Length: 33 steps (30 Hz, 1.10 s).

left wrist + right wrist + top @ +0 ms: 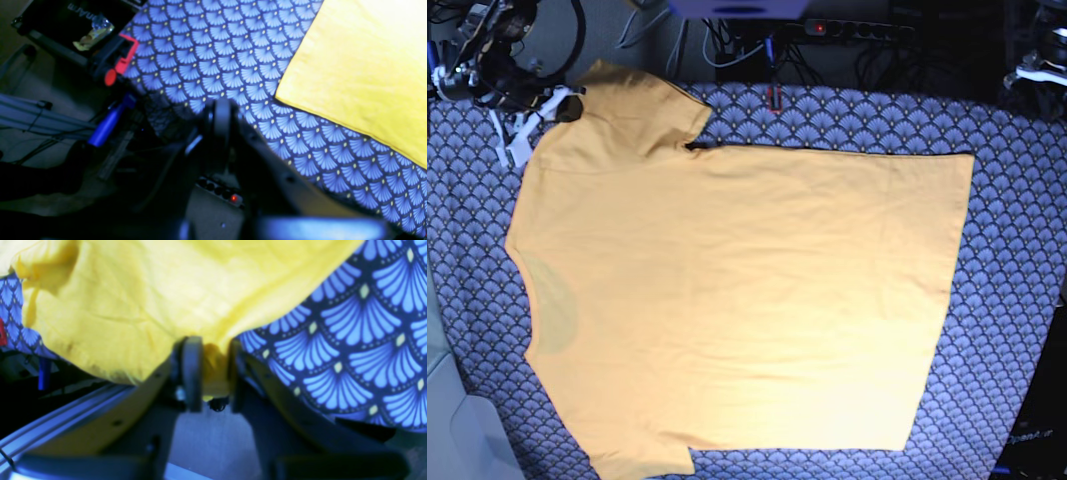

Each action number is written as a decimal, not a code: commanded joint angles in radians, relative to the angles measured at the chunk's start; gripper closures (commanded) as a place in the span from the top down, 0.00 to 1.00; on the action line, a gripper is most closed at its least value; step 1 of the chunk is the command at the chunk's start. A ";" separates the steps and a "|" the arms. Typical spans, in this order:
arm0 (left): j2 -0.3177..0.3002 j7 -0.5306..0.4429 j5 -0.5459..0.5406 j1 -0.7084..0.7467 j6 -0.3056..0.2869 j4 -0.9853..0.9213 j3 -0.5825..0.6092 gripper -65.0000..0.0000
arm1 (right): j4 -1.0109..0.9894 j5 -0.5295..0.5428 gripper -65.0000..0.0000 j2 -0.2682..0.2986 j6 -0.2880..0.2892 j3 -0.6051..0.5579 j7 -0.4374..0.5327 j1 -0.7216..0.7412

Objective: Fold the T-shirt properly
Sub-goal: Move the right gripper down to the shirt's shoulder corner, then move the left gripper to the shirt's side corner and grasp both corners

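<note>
A plain yellow-orange short-sleeved cotton T-shirt (737, 300) lies spread flat on the worktop (1017, 300), which is covered by a dark blue cloth printed with light blue fan-shaped scales. In the base view its round neck sits at that view's left edge and its straight hem runs down that view's right side. One sleeve points to the top left, while the other reaches the bottom edge of the picture. The fabric is mostly smooth, with faint creases across the chest. The right tool (210, 373) is at the far sleeve, near the worktop's top left corner in the base view. Its wrist camera shows the two dark fingers (191, 373) closed narrowly on a bunched fold of the yellow fabric. The cloth rises from the pinch in loose wrinkles, and the patterned cover shows beside it. The left tool (220, 116) hangs over the worktop's edge, well apart from the garment, whose straight hem corner appears at the upper right of its wrist view. Its dark fingers are pressed together with nothing between them. Beyond that edge lie a red-and-black clamp (121, 56), a blue-handled object (108, 125) and a power strip with a lit red switch (233, 198).
</note>
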 commanded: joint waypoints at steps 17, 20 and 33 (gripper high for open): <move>-0.009 0.376 0.004 -0.307 0.000 0.002 -0.010 0.00 | 0.001 -0.005 0.00 0.000 0.011 -0.007 -0.035 -0.005; -0.008 0.422 -0.001 -0.363 0.000 -0.012 -0.010 0.07 | 0.001 -0.005 0.00 0.000 0.011 -0.009 -0.035 -0.005; 0.017 0.430 -0.005 -0.514 -0.003 -0.248 -0.001 0.39 | 0.001 -0.005 0.00 0.003 0.011 -0.009 -0.033 -0.003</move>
